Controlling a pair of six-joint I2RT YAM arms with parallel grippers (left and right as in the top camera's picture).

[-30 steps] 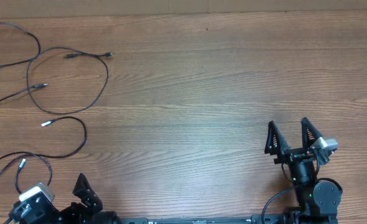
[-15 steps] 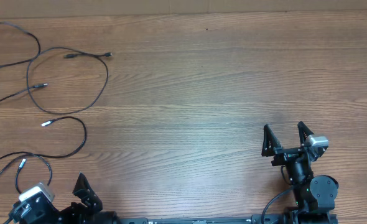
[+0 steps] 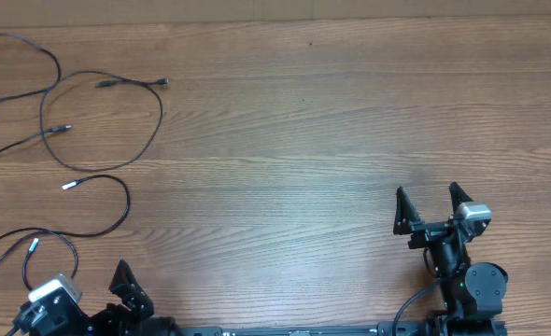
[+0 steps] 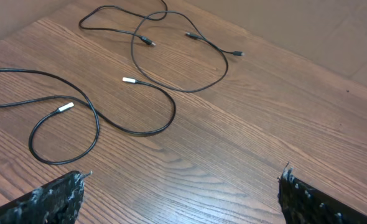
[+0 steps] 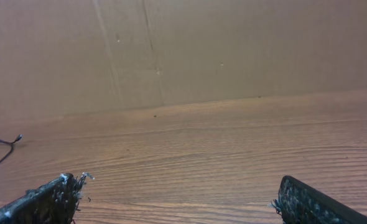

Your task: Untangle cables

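Desk: wood-grain top, mid brown, with the grain running left to right. A plain tan board wall with one vertical seam stands along its far edge. Nothing more of the room shows.

Cables: all lie flat on the far-left part of the desk. The upper ones, dark-tipped, form wide loops that cross one another. Nearer the arms lie two more, white-tipped, in loose curves that run off the left edge.

Left hand: near-left corner of the desk. Its fingers are spread wide with nothing between them, and the cables lie ahead of it, not touching.

Right hand: near-right side of the desk. Its fingers are spread wide and it is empty, well apart from the cables.
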